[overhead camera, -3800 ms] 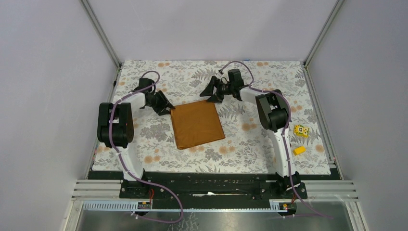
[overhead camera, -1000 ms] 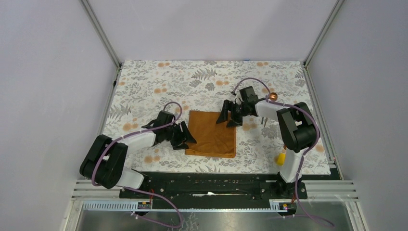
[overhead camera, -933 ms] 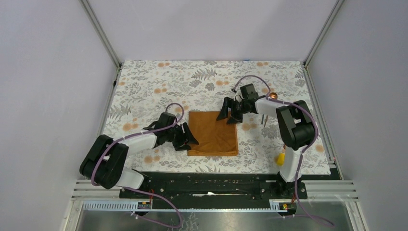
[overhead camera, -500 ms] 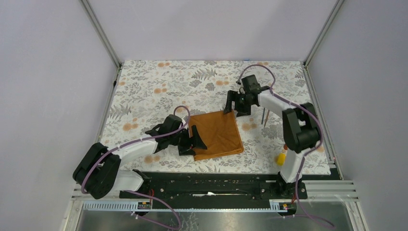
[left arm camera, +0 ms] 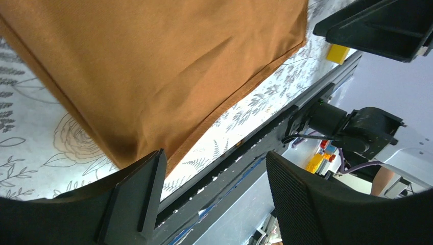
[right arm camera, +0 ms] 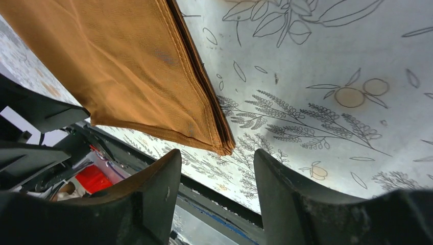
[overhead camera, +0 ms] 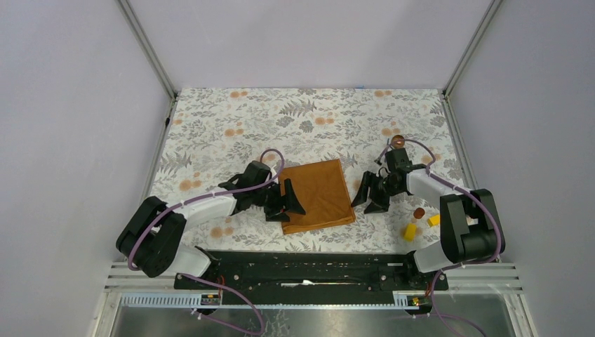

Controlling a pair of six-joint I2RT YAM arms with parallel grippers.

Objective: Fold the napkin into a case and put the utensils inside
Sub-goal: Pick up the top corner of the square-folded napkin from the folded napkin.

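Observation:
The napkin point(overhead camera: 319, 195) lies folded into a rough orange-brown square in the middle of the table, slightly skewed. My left gripper point(overhead camera: 289, 202) sits at its near left corner, open. In the left wrist view the napkin point(left arm camera: 153, 66) fills the upper left and nothing is between the fingers point(left arm camera: 135, 196) of the left gripper point(left arm camera: 214, 191). My right gripper point(overhead camera: 370, 196) is just off the napkin's right edge, open and empty. In the right wrist view the right gripper point(right arm camera: 217, 186) faces the napkin's layered near corner point(right arm camera: 222, 145). Of the utensils only a copper-coloured bowl point(overhead camera: 398, 140) shows beyond the right wrist.
Two yellow blocks point(overhead camera: 409, 231) point(overhead camera: 434, 220) and a small brown disc point(overhead camera: 419, 212) lie near the right arm's forearm. One yellow block point(left arm camera: 338, 52) also shows in the left wrist view. The black base rail point(overhead camera: 302, 267) runs along the near edge of the table.
The right gripper left the napkin's far right corner and swung toward me, stopping beside the right edge. The napkin turned slightly. The left gripper moved to the near left corner.

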